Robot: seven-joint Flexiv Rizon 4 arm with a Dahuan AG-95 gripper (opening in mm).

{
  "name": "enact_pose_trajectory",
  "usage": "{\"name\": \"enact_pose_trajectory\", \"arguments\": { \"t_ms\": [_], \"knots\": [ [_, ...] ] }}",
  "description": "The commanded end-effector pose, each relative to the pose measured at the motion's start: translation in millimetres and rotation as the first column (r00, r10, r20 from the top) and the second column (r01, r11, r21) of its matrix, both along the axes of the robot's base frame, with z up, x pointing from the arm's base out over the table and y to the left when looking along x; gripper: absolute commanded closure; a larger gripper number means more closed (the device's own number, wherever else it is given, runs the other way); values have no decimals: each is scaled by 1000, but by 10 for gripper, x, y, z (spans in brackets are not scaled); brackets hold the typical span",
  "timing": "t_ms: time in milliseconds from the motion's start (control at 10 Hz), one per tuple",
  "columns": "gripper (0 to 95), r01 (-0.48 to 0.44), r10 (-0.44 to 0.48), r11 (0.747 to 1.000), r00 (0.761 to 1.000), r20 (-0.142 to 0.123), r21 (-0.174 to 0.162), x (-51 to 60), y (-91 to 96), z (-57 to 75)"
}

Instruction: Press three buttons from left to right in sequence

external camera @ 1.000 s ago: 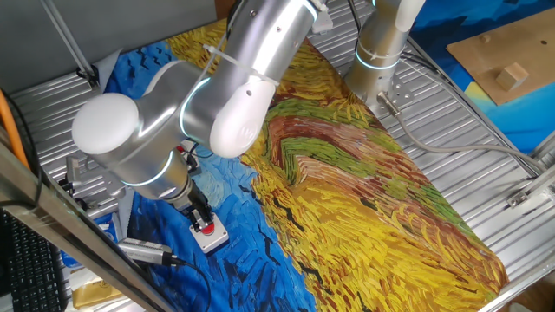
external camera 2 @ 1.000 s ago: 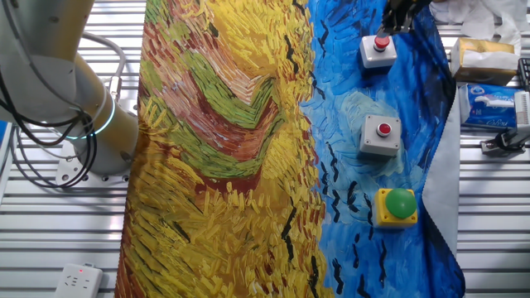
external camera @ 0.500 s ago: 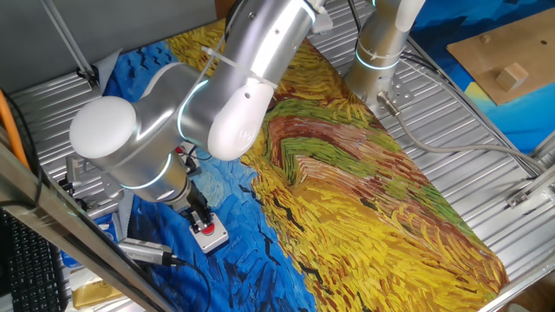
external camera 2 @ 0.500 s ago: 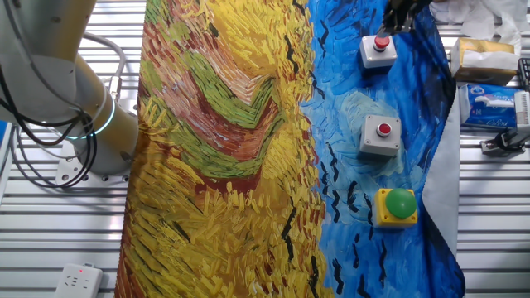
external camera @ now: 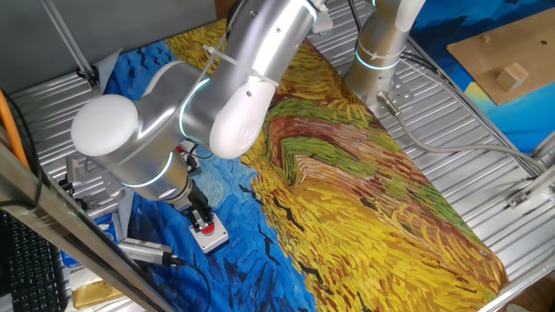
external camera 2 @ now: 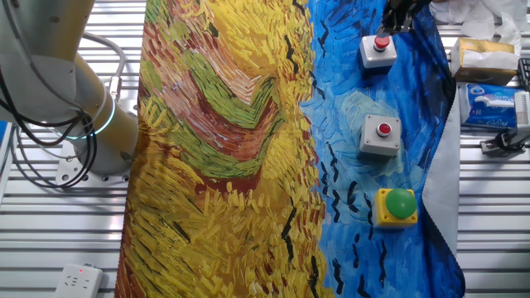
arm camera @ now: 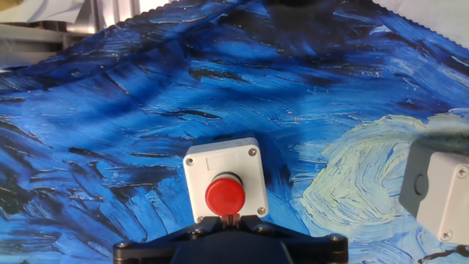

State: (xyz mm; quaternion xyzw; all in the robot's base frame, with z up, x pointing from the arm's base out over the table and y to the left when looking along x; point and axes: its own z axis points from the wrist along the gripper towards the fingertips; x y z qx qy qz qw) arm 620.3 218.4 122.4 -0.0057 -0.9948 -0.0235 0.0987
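As my gripper (external camera 2: pixel 398 18) hangs just above a red button (arm camera: pixel 224 195), I judge a straight push down comes next; it is closed.

A painted cloth (external camera 2: pixel 224 149) carrying three buttons (external camera 2: pixel 379 51) covers the slatted table (external camera 2: pixel 50 240)

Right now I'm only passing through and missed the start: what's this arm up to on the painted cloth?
One of two robot arms has its gripper down at a red button on a grey-white box, the end one in a row of three. A second red button and a green button on a yellow box sit further along the blue part of the cloth. Whether the cap is pressed cannot be told.
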Motion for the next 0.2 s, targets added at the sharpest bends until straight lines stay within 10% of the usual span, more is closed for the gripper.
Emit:
{"name": "enact_pose_trajectory", "arguments": {
  "t_ms": [100,200],
  "knots": [
    [950,-2,2,1000,1000,-3,2,7,7,3],
    [950,-6,6,1000,1000,-5,2,6,8,4]
  ]
}}
